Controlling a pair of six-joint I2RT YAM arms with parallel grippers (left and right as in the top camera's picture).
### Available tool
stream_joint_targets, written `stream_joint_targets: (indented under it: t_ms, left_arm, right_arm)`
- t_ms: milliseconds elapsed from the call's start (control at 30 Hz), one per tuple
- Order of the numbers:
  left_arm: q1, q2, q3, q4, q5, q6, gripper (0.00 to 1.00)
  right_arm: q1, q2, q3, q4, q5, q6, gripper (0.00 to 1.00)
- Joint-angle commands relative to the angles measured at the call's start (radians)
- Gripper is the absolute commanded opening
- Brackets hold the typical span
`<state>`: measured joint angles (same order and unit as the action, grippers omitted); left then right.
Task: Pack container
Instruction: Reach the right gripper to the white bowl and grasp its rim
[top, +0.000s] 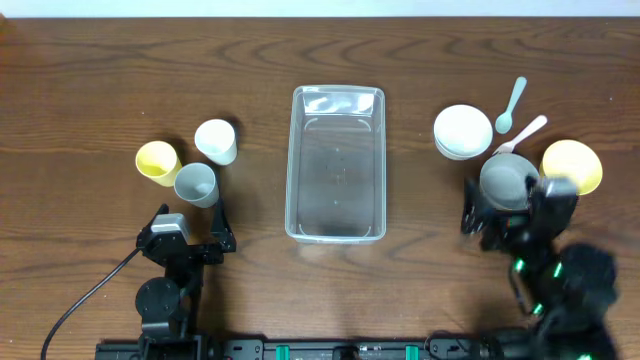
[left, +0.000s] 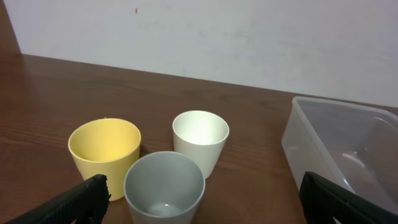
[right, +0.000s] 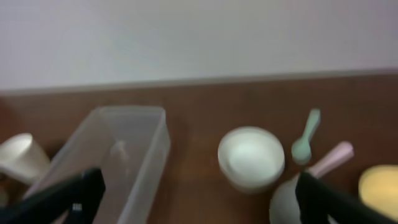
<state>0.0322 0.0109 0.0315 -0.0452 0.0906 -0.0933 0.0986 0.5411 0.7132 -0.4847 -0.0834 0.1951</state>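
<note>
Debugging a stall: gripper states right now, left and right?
Left gripper: open, holding nothing.
Right gripper: open, holding nothing.

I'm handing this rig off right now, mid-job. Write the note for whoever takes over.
Left gripper: open, empty, next to the grey cup.
Right gripper: open, empty, close to the grey bowl.
Container: mid-table, nothing in it.
On its left-arm side: yellow cup, white cup, grey cup.
On its right-arm side: white bowl, grey bowl, yellow bowl, green spoon, pink fork.
Done: nothing packed yet.
Left: all cups, bowls, spoon and fork to go in.
</note>
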Motion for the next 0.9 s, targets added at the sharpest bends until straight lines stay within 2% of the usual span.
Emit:
stream_joint_targets:
  t_ms: [0, 167, 267, 367, 433, 533, 633, 867]
  left_arm:
    - [0.004, -0.006, -0.027, -0.017, 0.011, -0.001, 0.98]
    - [0.004, -0.006, -0.027, -0.017, 0.011, -0.001, 0.98]
    - [0.004, -0.006, -0.027, -0.017, 0.011, -0.001, 0.98]
    - [0.004, -0.006, -0.027, -0.016, 0.011, -0.001, 0.98]
    - [0.004, -0.006, -0.027, -0.017, 0.011, -0.001, 0.98]
    - [0.004, -0.006, -0.027, -0.016, 0.011, -0.001, 0.98]
    - [0.004, -0.006, -0.027, -0.017, 0.011, -0.001, 0.98]
    - [0.004, -0.006, -0.027, -0.017, 0.011, -0.001, 0.98]
  right_arm:
    - [-0.013, 0.283, 0.288, -0.148, -0.031, -0.053, 0.99]
    - [-0.013, 0.694, 0.717, -0.419, -0.135, -0.114, 0.99]
    - [-0.013, 0.845, 0.837, -0.452, -0.19, -0.114, 0.99]
    - [-0.015, 0.956, 0.861, -0.422, -0.272, -0.121, 0.99]
    - [-0.025, 1.017, 0.861, -0.405, -0.253, -0.118, 0.99]
    - [-0.056, 1.092, 0.861, -0.411, -0.177, 0.02, 0.99]
    - [-0.101, 1.171, 0.861, -0.467, 0.011, 0.218, 0.99]
    - [-0.126, 1.342, 0.861, -0.436, 0.104, 0.231, 0.97]
